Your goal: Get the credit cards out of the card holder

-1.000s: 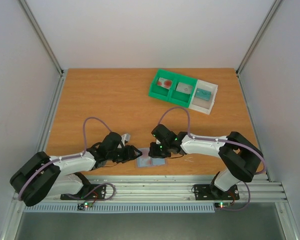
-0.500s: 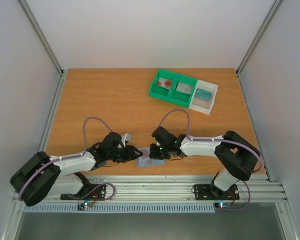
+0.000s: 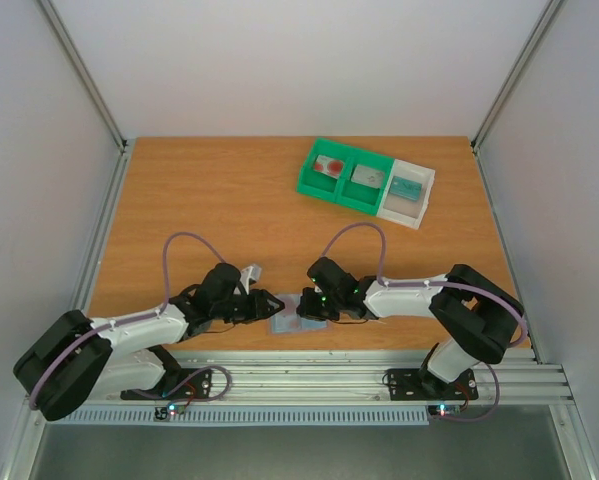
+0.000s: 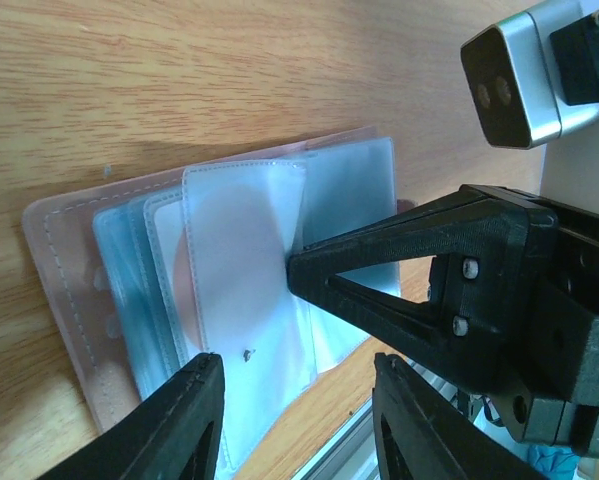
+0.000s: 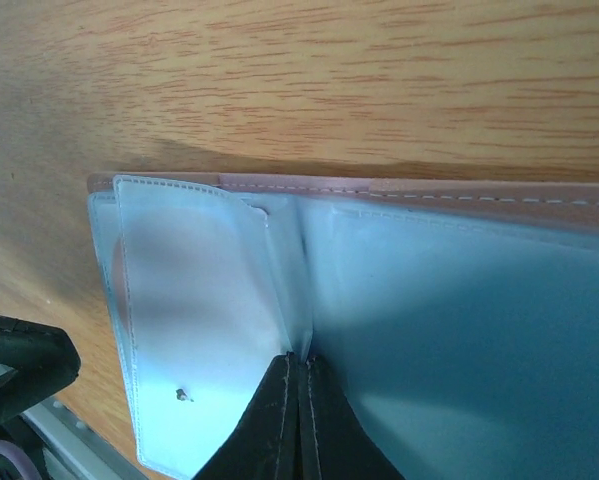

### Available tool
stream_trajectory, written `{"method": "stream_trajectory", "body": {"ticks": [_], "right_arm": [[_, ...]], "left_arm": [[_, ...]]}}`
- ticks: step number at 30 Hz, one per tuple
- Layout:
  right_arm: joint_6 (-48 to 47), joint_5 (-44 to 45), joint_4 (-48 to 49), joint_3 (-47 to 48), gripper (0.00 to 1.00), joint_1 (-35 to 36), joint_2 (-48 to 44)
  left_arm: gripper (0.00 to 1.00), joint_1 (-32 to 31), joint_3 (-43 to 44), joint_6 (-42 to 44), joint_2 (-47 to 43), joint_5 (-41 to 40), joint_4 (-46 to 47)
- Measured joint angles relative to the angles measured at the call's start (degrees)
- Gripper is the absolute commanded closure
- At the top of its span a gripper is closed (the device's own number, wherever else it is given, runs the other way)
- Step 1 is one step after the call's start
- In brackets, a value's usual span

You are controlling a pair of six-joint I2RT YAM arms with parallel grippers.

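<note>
Top external: card holder (image 3: 289, 323) lay open at the near edge of the counter (image 3: 209, 200), long axis left to right.
Right jaws pinched a clear sleeve (image 5: 194, 300) at its crease; left jaws stood wide, its corner between them.

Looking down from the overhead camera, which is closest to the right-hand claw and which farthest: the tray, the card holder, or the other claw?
From the right gripper:
1. card holder, right at its fingertips, by the near edge of the table.
2. left gripper, just across the holder, to the left.
3. green and white compartment tray, far back, slightly right.
</note>
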Motion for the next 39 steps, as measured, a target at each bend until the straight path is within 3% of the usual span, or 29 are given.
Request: {"method": "stream_trajectory", "body": {"ticks": [27, 39], "right_arm": [[5.16, -1.36, 12.94, -4.96, 0.99, -0.02, 1.03], [7.89, -1.95, 20.59, -7.96, 0.99, -0.04, 1.86]], "left_arm": [[0.53, 0.04, 0.24, -0.74, 6.6, 3.93, 7.02], [0.5, 0.04, 2.27, 2.84, -4.9, -2.01, -6.29]]}}
